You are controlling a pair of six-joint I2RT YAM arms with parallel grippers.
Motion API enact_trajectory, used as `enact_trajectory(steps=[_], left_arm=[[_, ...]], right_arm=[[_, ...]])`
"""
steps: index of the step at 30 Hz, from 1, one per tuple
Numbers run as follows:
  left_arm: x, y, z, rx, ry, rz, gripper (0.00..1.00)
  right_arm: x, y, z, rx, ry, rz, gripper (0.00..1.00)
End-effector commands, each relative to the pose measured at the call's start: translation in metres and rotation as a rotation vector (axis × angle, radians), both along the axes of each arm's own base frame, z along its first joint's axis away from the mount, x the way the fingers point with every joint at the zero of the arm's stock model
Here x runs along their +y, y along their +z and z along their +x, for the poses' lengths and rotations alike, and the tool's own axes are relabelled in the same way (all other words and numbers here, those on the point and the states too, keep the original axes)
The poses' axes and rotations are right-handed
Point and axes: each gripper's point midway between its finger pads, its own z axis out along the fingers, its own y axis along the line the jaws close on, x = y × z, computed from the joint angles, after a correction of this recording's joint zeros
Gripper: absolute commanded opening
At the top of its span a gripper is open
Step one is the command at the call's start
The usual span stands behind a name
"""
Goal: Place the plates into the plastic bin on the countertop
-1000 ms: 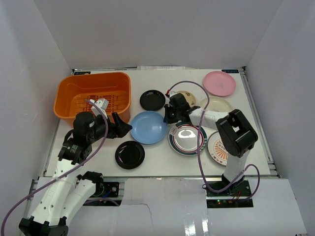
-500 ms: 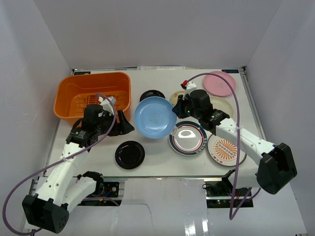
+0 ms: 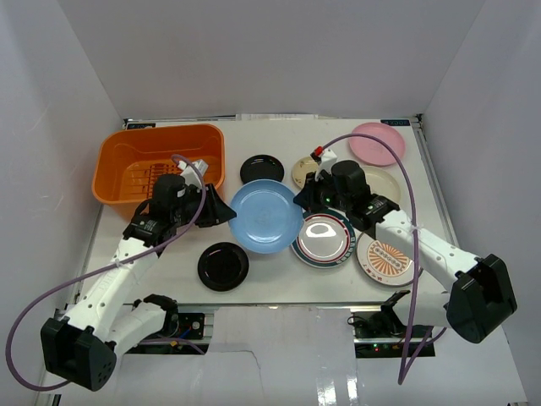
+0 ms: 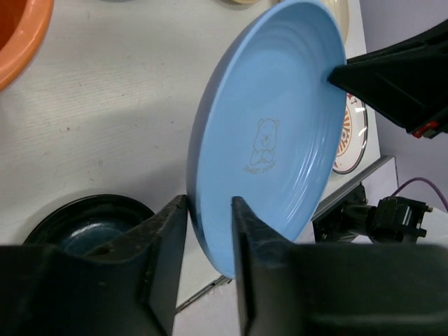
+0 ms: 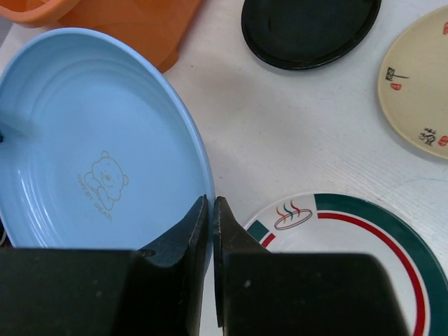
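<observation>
Eight round plates are showing from above. Seven are lying on the white desk (image 3: 270, 283): two glossy black plates (image 3: 223, 266), two cream plates (image 3: 308, 172), one pink plate (image 3: 377, 143), one green-rimmed plate (image 3: 323, 239) and one sunburst plate (image 3: 387, 258). The light blue plate (image 3: 265, 216) is hanging tilted off the desk, just beside the slotted orange plastic bin (image 3: 118, 161). The right tool is pinching its rim, and the left tool (image 4: 208, 210) is closing on the opposite rim. Only the wrist views are showing its faint bear print (image 4: 264, 143) and ridged rings.
</observation>
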Motion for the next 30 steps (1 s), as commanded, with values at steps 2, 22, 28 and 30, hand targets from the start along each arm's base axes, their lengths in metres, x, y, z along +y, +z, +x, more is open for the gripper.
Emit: enact_trajectory(steps=[2, 22, 28, 30], left_arm=[[-0.001, -0.002, 0.01, -0.025, 0.026, 0.014, 0.26], [0.041, 0.134, 0.102, -0.303, 0.364, 0.005, 0.0], [0.144, 0.107, 0.133, -0.211, 0.667, 0.004, 0.0], [0.189, 0.092, 0.134, -0.165, 0.799, -0.026, 0.0]], right_arm=[[0.015, 0.03, -0.006, -0.049, 0.064, 0.117, 0.08], [-0.037, 0.085, -0.01, -0.155, -0.099, 0.141, 0.71], [-0.072, 0.078, -0.009, -0.18, -0.203, 0.112, 0.66], [-0.087, 0.067, -0.005, -0.177, -0.27, 0.075, 0.64]])
